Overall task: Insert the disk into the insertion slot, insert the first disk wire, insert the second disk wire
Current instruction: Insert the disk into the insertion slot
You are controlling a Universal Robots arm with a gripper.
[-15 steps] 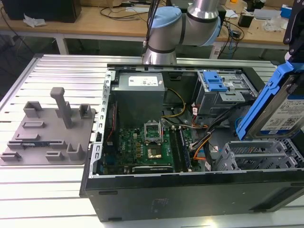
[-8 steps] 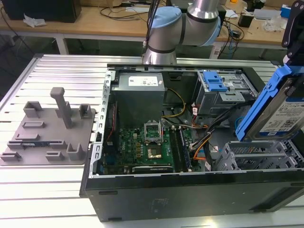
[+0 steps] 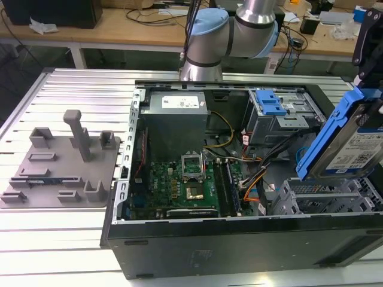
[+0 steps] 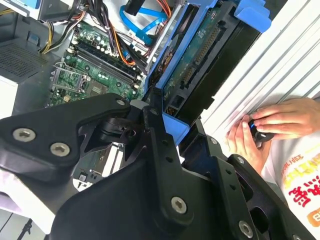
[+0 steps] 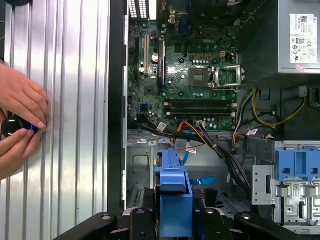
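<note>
Fixture plate [image 3: 57,170]: grey, at 9 o'clock of the exterior view, well apart from the case and out of the working path.
Case [image 3: 239,239]: open tower; its black wall runs along 6 o'clock and is the nearest edge below the load.
Motherboard [image 3: 179,185]: lies on the case floor around the middle, with wires [image 3: 254,179] looping at its 3 o'clock side, near the cage mouth.
Slot [image 3: 317,200]: grey perforated cage at about 4 o'clock, with nothing seated in it yet.
Disk [image 3: 353,149]: silver, in its blue carrier, held tilted in the air just above the slot at 3 o'clock; not yet entered.
Gripper [image 5: 172,220]: clenched on the disk's blue carrier; in the second wrist view the black fingers [image 4: 155,135] clamp the frame.
Hands [image 5: 20,125]: a person's, on a small black knob on the slatted table outside the case wall.
Doing it well (judgement): level the disk to the cage rails and square it before lowering; the present tilt would likely catch on the cage lip.
Room (judgement): open air above the slot, tight between the blue-latched bay [image 3: 275,110] at 1 o'clock and the case wall; the wires risk being pinched.
</note>
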